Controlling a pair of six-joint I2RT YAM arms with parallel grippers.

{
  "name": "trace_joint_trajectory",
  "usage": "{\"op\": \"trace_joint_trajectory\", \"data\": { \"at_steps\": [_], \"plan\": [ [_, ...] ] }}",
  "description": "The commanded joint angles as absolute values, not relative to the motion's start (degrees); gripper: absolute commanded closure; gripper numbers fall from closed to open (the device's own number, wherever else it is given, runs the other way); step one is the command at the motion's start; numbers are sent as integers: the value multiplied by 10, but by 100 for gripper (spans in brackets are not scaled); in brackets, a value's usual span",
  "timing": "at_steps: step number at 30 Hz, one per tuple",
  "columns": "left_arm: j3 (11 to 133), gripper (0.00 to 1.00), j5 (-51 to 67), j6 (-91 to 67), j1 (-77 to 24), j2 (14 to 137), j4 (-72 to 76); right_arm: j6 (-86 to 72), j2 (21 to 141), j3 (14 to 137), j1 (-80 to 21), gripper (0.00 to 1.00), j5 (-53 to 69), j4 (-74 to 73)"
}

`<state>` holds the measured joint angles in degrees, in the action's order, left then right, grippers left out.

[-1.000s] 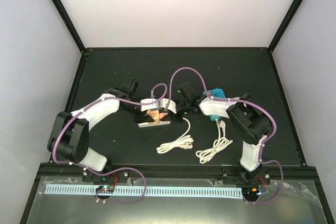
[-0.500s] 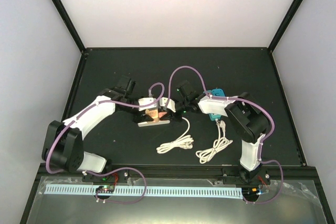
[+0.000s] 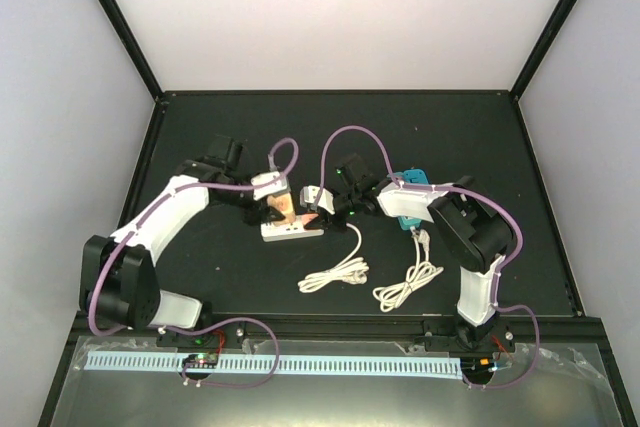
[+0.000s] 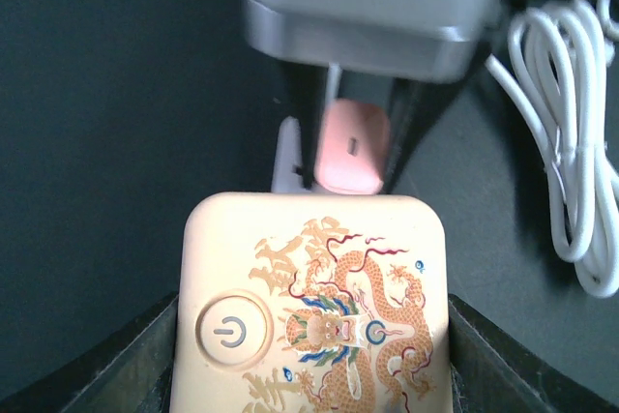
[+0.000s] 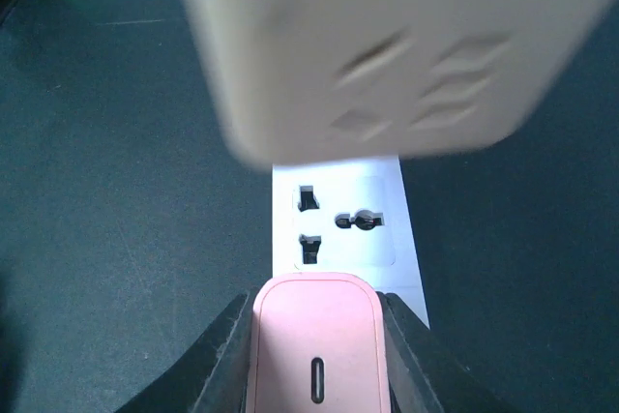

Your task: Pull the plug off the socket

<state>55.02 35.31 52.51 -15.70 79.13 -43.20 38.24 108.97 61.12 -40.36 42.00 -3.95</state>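
A white power strip (image 3: 292,232) lies on the black table. My left gripper (image 3: 278,201) is shut on a beige plug with a dragon print and a power button (image 4: 314,302). It holds the plug just above the strip's left part, and the plug fills the space between the dark fingers (image 4: 135,365). My right gripper (image 3: 320,209) is shut on a pink plug (image 5: 319,350) at the strip's right end. In the right wrist view the strip (image 5: 338,220) shows one empty socket face. The beige plug (image 5: 387,45) hangs blurred above it. I cannot tell whether the pink plug is seated.
Two coiled white cables (image 3: 336,272) (image 3: 406,287) lie in front of the strip. One shows in the left wrist view (image 4: 571,142). A teal box (image 3: 410,179) sits under the right arm. Black frame posts edge the table.
My left gripper has moved back and left with the beige plug, off the strip, so more of the strip's white top shows. The right gripper has stayed on the pink plug.
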Motion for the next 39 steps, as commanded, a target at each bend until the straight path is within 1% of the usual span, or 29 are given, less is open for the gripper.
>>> {"op": "trace_joint_trajectory", "data": {
  "at_steps": [1, 4, 9, 12, 17, 21, 26, 30, 39],
  "plan": [
    [630, 66, 448, 481, -112, 802, -461, 386, 1111, 603, -403, 98, 382, -62],
    [666, 66, 494, 413, -79, 825, -456, 385, 1110, 603, -403, 98, 382, -62],
    [724, 65, 518, 280, -25, 879, -416, 382, 1108, 604, -403, 98, 383, -62],
    [737, 64, 537, 211, 6, 897, -366, 382, 1107, 604, -403, 97, 382, -62],
    [757, 61, 527, 146, 51, 942, -313, 382, 1107, 605, -403, 97, 382, -63],
    [790, 60, 550, 90, 95, 999, -285, 380, 1105, 606, -403, 97, 380, -63],
    [823, 59, 549, 40, 138, 1066, -249, 379, 1107, 608, -403, 97, 382, -64],
    [862, 57, 556, 28, 154, 1119, -253, 379, 1108, 609, -403, 97, 382, -67],
    [944, 56, 534, 14, 173, 1208, -286, 380, 1107, 613, -403, 97, 381, -71]
  ]
}}
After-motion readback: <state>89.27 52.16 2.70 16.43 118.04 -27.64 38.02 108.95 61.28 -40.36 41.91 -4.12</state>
